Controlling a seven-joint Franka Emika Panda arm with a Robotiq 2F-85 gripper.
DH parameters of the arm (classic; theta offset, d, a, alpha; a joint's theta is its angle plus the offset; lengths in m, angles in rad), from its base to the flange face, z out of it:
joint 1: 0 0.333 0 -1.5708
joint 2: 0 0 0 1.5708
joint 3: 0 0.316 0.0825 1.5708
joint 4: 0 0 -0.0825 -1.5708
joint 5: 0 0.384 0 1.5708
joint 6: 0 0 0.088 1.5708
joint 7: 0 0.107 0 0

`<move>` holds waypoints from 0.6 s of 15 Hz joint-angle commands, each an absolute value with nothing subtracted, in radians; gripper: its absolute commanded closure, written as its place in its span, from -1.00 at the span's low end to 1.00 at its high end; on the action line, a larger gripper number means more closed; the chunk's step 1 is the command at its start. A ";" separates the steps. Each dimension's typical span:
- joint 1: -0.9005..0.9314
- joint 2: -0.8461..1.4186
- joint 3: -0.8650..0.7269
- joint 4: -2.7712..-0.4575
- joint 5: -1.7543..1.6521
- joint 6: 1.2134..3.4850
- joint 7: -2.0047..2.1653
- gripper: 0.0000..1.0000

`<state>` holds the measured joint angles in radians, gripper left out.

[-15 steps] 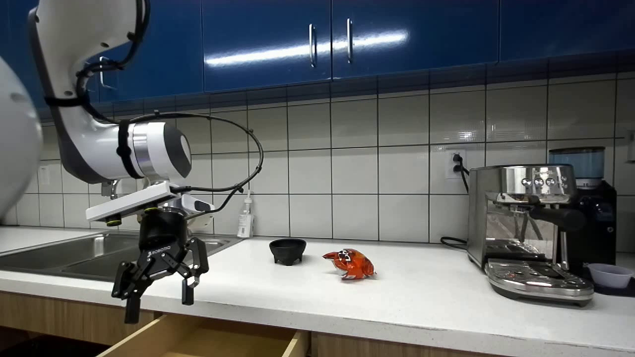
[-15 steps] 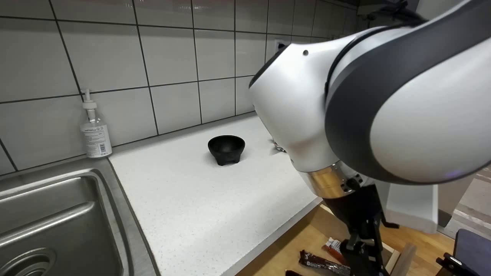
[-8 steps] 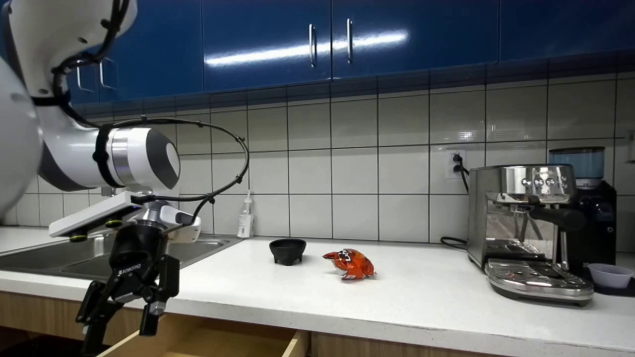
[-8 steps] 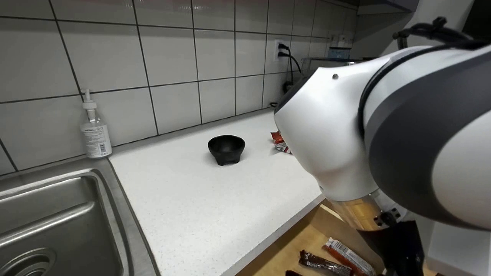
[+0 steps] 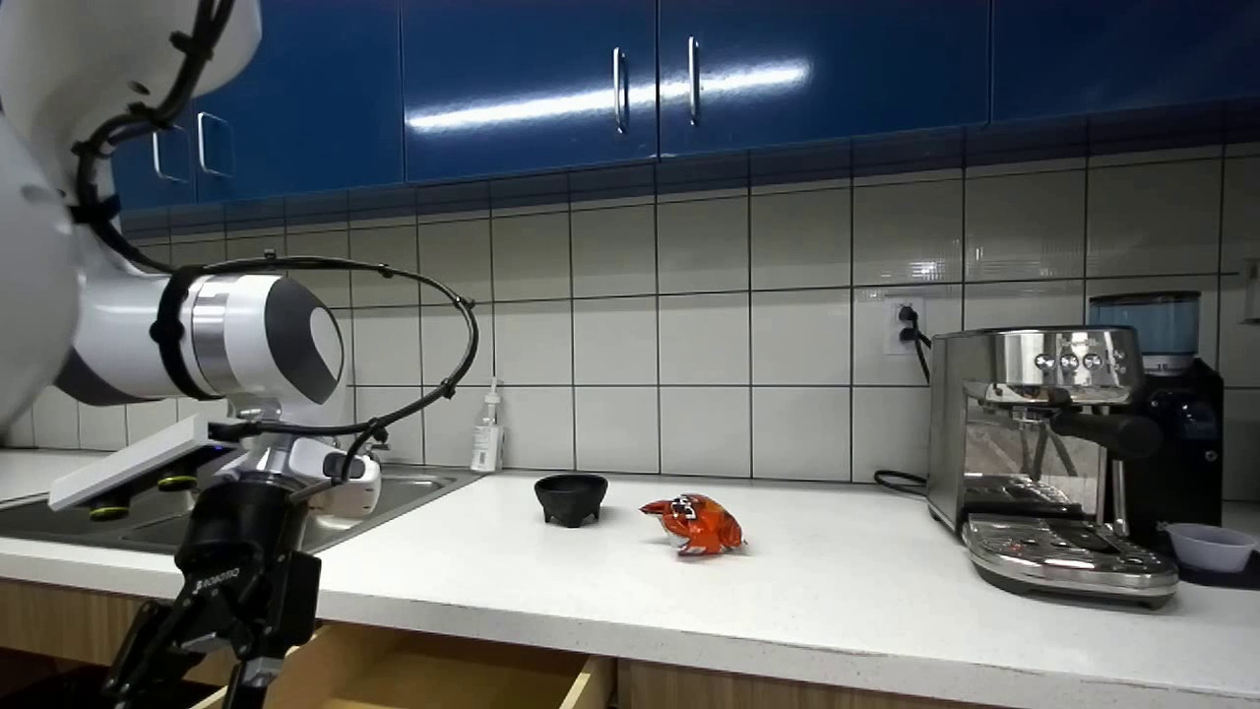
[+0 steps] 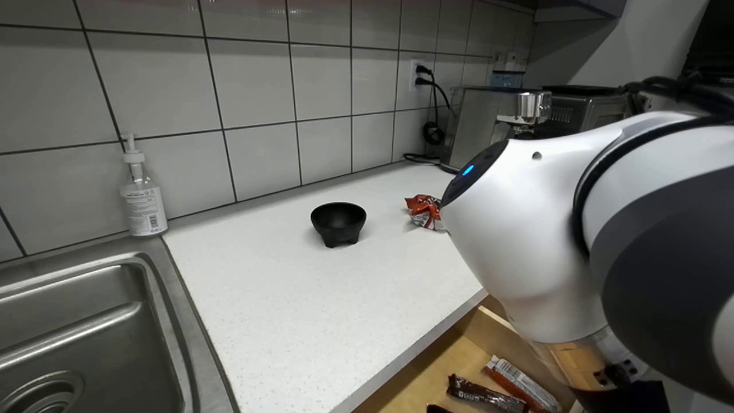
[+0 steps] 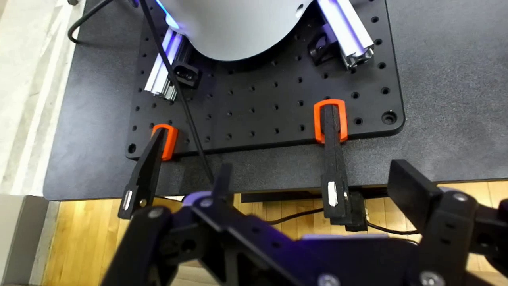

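My gripper [image 5: 192, 670] is low at the left in an exterior view, beside the open wooden drawer [image 5: 443, 670] and in front of the counter edge; its fingertips are cut off by the frame. In the wrist view the gripper [image 7: 313, 174] is open, with nothing between its wide-apart fingers. Behind them show black clamps [image 7: 333, 171] with orange pads on a dark table. The drawer holds a brown wrapped bar [image 6: 484, 394] and a red-and-white wrapped bar [image 6: 523, 383]. On the counter stand a black bowl [image 5: 571, 499] and an orange-red snack bag [image 5: 697, 525], partly behind the arm [image 6: 425, 211].
A steel sink [image 6: 86, 321] lies beside the counter [image 6: 321, 298]. A pump bottle [image 6: 143, 201] stands by the tiled wall. An espresso machine [image 5: 1034, 394], a grinder [image 5: 1181, 443] and a small pale bowl [image 5: 1213, 547] stand at the counter's far end. Blue cabinets [image 5: 532, 89] hang above.
The arm and open gripper have moved down and toward the left in an exterior view, away from the counter. More of the snack bag and espresso machine shows. The bowl, bag and drawer have not moved.
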<state>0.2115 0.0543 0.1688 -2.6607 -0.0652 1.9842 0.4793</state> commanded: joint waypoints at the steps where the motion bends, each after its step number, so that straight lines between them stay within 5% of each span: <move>1: 0.206 0.059 0.170 -2.678 -0.068 2.034 0.494 -1.00; 9: 0.195 0.160 0.144 -2.657 -0.072 2.125 0.426 -1.00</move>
